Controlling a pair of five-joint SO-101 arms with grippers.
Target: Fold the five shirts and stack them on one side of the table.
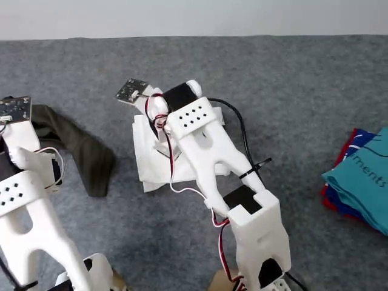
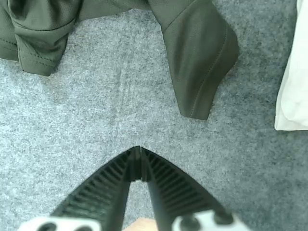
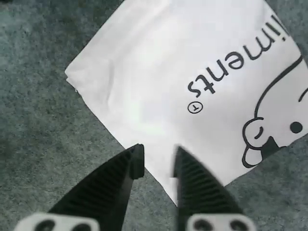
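A folded white shirt (image 1: 151, 160) with black print lies mid-table, and the right arm (image 1: 206, 151) stretches over it. In the right wrist view my right gripper (image 3: 159, 158) hangs open, narrowly, just above the white shirt's (image 3: 192, 82) near edge, with nothing held. A crumpled olive shirt (image 1: 82, 148) lies at the left. My left gripper (image 2: 140, 153) is shut and empty over bare carpet, a short way from the olive shirt's sleeve (image 2: 197, 62). The left arm (image 1: 27, 200) stands at the lower left.
A stack of folded shirts (image 1: 364, 179), teal on top of blue and red, sits at the right edge of the table. Grey carpet (image 1: 291, 85) covers the table. A corner of the white shirt (image 2: 294, 86) shows beside the olive one.
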